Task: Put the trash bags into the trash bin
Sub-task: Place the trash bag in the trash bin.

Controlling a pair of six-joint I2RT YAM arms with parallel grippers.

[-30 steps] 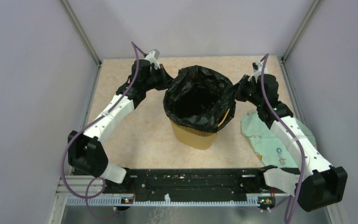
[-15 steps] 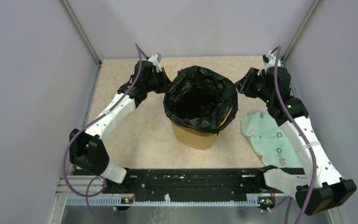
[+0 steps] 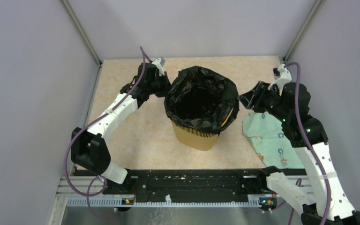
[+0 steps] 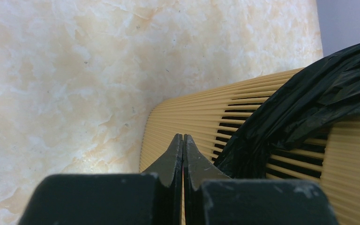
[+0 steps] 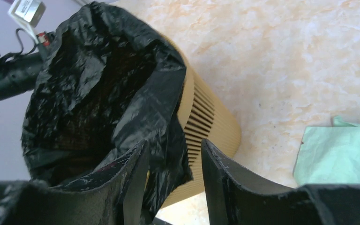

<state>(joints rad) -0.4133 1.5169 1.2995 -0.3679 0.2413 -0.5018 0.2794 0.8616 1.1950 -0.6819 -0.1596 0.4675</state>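
The mustard-yellow trash bin [image 3: 194,136] stands mid-table. The black trash bag [image 3: 201,99] lines it, its mouth open and its edge folded over the rim. My left gripper [image 3: 165,86] is at the bin's left rim; in the left wrist view it [image 4: 183,137] is shut with nothing between the fingers, beside the slotted bin wall [image 4: 201,122] and the bag's hanging edge [image 4: 309,93]. My right gripper [image 3: 242,99] is just right of the rim, open. In the right wrist view it [image 5: 174,143] is in front of the bag's overhanging edge [image 5: 164,122], beside the bin [image 5: 211,126].
A pale green patterned cloth [image 3: 272,136] lies flat on the table right of the bin, under my right arm; it also shows in the right wrist view [image 5: 342,150]. Enclosure walls stand close on the left, back and right.
My right arm has swung toward the near right, and its gripper has drawn a little away from the bin's right rim. The left gripper has barely moved. The bag stays on the bin.
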